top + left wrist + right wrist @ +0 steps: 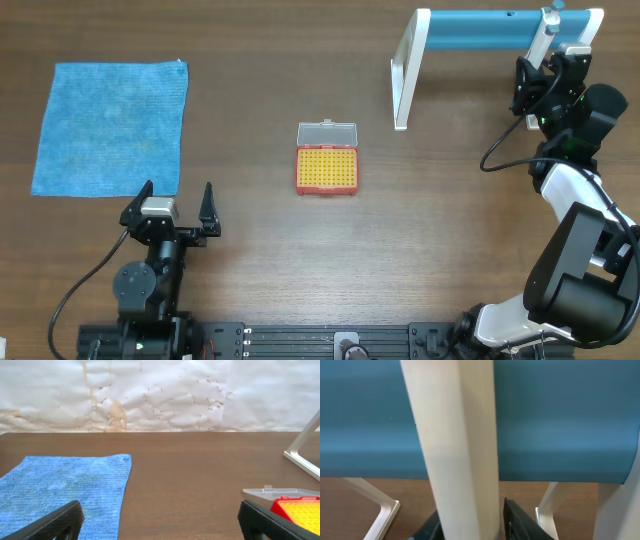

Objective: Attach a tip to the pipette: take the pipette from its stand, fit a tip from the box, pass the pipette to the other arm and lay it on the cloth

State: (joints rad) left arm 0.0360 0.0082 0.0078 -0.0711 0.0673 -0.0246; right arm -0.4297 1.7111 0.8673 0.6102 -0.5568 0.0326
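The white pipette (547, 32) hangs upright on the blue bar of its stand (480, 30) at the far right. In the right wrist view its shaft (455, 450) fills the middle, and my right gripper (470, 531) has a dark finger pressed against each side of it, shut on it. From above, that gripper (540, 82) sits just in front of the stand. The tip box (327, 168), orange with yellow tips and its clear lid folded back, sits mid-table. The blue cloth (110, 128) lies at the far left. My left gripper (178, 203) is open and holds nothing, near the cloth's front edge.
The stand's white legs (402, 75) jut toward the table's middle. The left wrist view shows the cloth (65, 485), the tip box corner (295, 505) and a crumpled white backdrop (160, 395) behind the table. Bare wood lies between box and cloth.
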